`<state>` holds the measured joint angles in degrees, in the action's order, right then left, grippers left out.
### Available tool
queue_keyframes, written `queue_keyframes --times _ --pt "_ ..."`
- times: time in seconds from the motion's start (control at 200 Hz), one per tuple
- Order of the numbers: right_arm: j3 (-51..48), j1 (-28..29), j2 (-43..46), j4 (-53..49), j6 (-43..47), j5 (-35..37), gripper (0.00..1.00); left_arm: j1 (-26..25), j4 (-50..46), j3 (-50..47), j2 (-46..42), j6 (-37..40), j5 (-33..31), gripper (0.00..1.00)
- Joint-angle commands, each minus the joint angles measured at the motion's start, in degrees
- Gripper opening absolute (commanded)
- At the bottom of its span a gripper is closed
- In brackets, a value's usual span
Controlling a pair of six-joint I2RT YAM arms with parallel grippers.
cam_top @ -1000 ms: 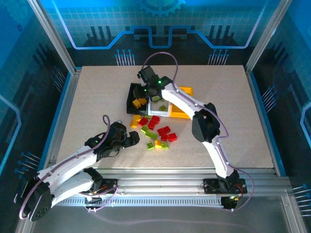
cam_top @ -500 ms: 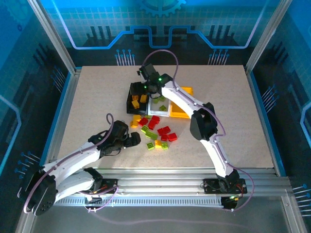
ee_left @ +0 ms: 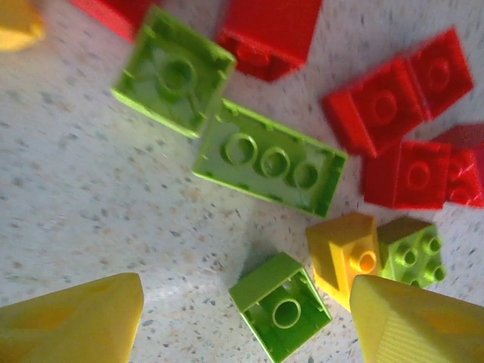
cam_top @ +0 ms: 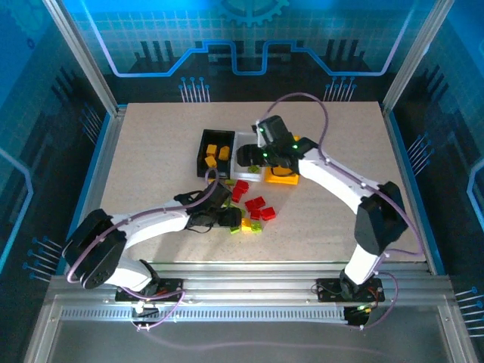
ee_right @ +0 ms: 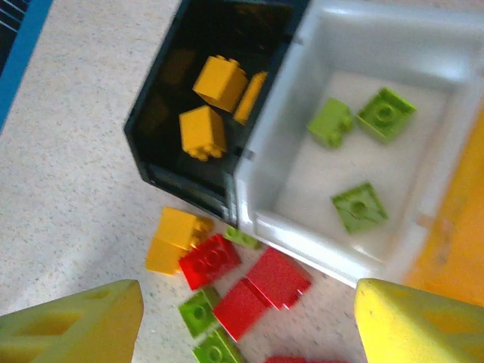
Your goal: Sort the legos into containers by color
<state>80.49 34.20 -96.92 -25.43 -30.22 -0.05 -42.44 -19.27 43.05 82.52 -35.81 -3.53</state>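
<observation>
Where black bin (ee_right: 185, 184), yellow legos (ee_right: 203, 130) (three)

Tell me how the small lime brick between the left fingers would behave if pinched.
The small lime brick looks like hard moulded plastic, so it is probably stiff. Its glossy sides may slip. It lies skewed to the fingers, so it could twist on closing and nudge the yellow brick.
</observation>
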Motion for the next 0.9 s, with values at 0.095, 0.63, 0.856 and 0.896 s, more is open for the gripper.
queue_keyframes --times 0.095,0.63,0.856,0.896 --pt "-8.1 -2.18 6.14 3.73 -1.42 0.72 0.75 -2.96 -2.7 1.42 2.76 2.68 -0.75 0.68" --pt "-11.09 -4.14 9.82 4.95 -1.91 0.05 0.75 -3.48 -0.48 3.87 10.41 3.16 -3.95 0.56" --pt "-11.58 -4.23 10.09 5.4 -2.04 0.06 0.75 -3.18 -1.48 5.71 11.17 4.26 -12.33 0.71" --pt "-11.58 -4.22 10.17 5.4 -2.04 0.05 0.75 -3.22 -1.67 5.95 11.32 4.83 -14.1 0.71"
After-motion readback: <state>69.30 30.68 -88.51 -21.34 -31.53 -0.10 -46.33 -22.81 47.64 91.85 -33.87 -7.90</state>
